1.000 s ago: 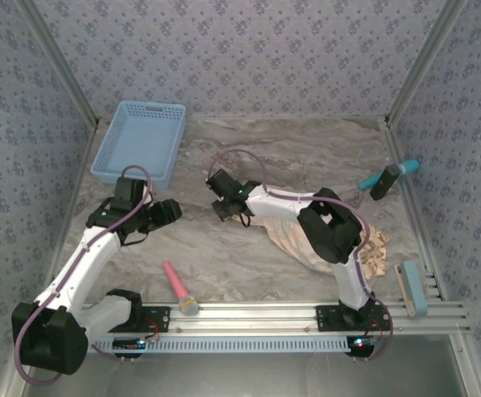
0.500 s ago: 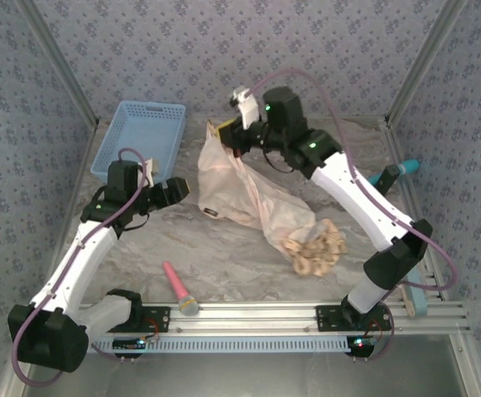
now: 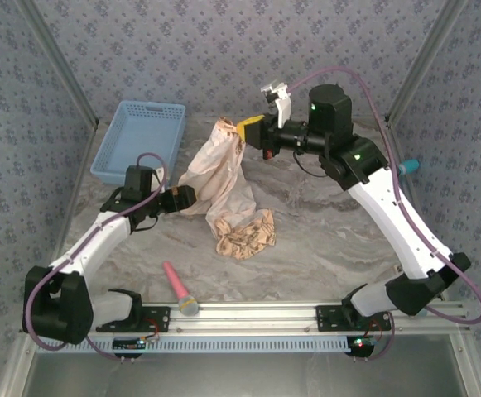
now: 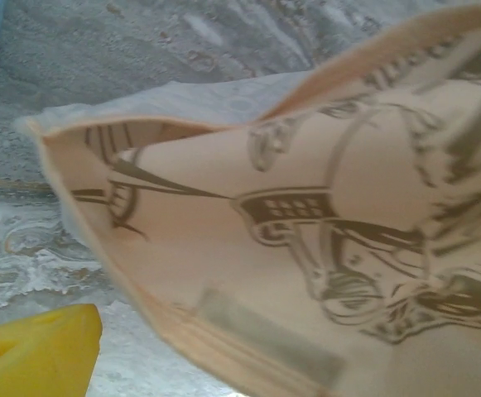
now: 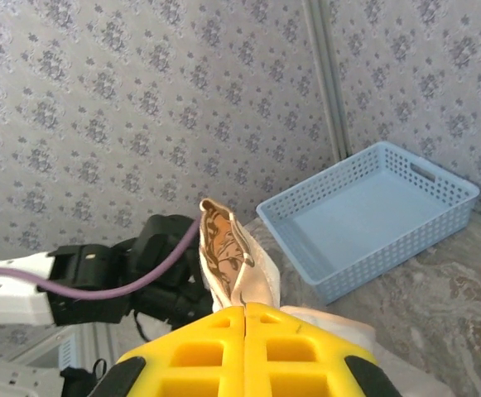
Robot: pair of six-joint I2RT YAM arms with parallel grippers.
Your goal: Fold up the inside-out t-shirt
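Observation:
The inside-out t-shirt (image 3: 223, 178) hangs from my right gripper (image 3: 250, 128), which is raised high over the back of the table and shut on the shirt's top edge. The cloth drapes down to a crumpled bunch (image 3: 245, 236) on the table. In the right wrist view the yellow fingers meet at my right gripper (image 5: 245, 313) with a fold of the t-shirt (image 5: 226, 240) pinched between them. My left gripper (image 3: 183, 198) stands open, low at the shirt's lower left edge. In the left wrist view one yellow finger (image 4: 33, 351) sits beside the printed t-shirt (image 4: 306, 240), whose hem crosses the jaws.
A blue basket (image 3: 141, 141) stands at the back left, also seen as the basket (image 5: 364, 215) past the right fingers. A pink-handled tool (image 3: 178, 289) lies by the front rail. A teal tool (image 3: 409, 167) peeks out at the right wall.
My right gripper has lifted the shirt up and back, swinging it from the right toward the middle. My left gripper has opened wider and moved right to the shirt's edge.

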